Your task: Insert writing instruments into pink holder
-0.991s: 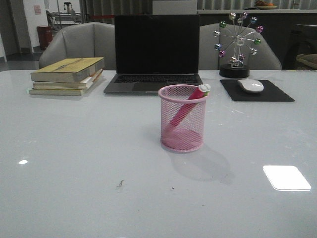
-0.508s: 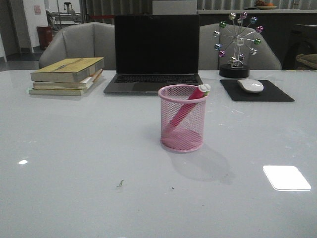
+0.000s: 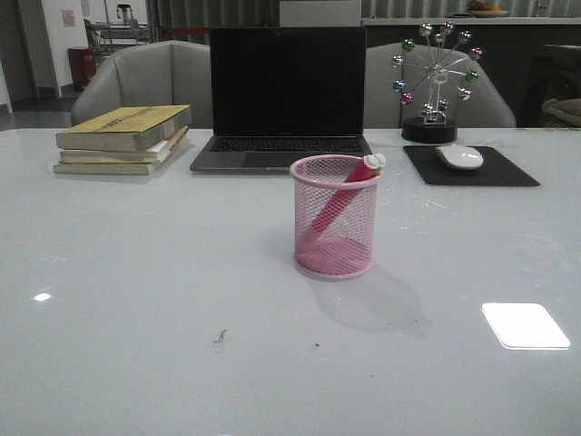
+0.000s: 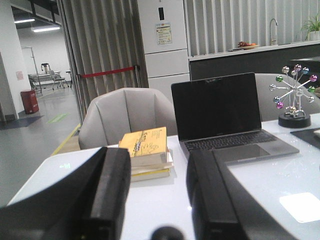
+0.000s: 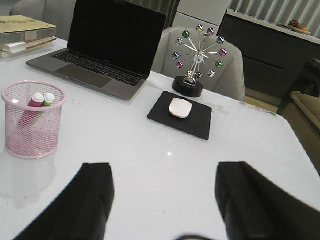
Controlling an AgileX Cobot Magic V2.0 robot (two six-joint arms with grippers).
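The pink holder stands upright in the middle of the table, also in the right wrist view. Inside it a pink marker leans toward the right rim, its pale end up. Beside it a green marker shows its tip at the rim, mostly hidden in the front view. Neither arm appears in the front view. My left gripper is open with nothing between its fingers, pointing toward the books. My right gripper is open and empty, well to the right of the holder.
A stack of books lies back left, an open laptop behind the holder. A white mouse rests on a black pad at back right, next to a ferris-wheel ornament. Grey chairs stand beyond the table.
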